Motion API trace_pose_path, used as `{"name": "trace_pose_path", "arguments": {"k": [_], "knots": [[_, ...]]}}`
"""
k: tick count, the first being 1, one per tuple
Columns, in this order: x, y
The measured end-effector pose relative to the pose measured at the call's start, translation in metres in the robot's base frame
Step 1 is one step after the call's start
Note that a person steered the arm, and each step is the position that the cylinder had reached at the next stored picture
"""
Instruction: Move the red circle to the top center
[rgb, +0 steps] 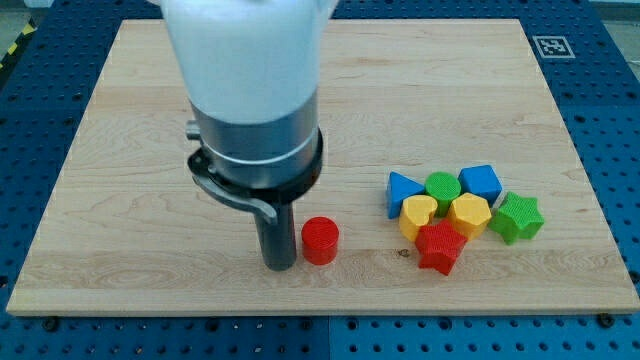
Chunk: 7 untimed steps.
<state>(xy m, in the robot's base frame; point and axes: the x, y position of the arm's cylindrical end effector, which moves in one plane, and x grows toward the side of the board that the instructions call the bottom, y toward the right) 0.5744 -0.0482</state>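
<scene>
The red circle (321, 241) is a short red cylinder on the wooden board (120, 180), left of the block cluster and in the lower middle of the view. My tip (279, 265) stands just to its left, almost touching its left side. The arm's white and dark body (255, 100) rises above the rod and hides part of the board's upper left middle.
A cluster of blocks lies at the view's lower right: blue triangle (402, 190), green circle (443, 186), blue block (481, 184), yellow heart (419, 213), yellow hexagon (469, 214), green star (518, 218), red star (440, 246). A marker tag (551, 46) sits at the top right corner.
</scene>
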Motion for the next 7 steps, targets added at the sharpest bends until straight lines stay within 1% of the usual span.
{"name": "trace_pose_path", "arguments": {"k": [1,2,4,5,7], "knots": [[0.012,0.001],[0.044,-0.008],[0.031,0.030],[0.020,0.039],[-0.017,0.068]]}}
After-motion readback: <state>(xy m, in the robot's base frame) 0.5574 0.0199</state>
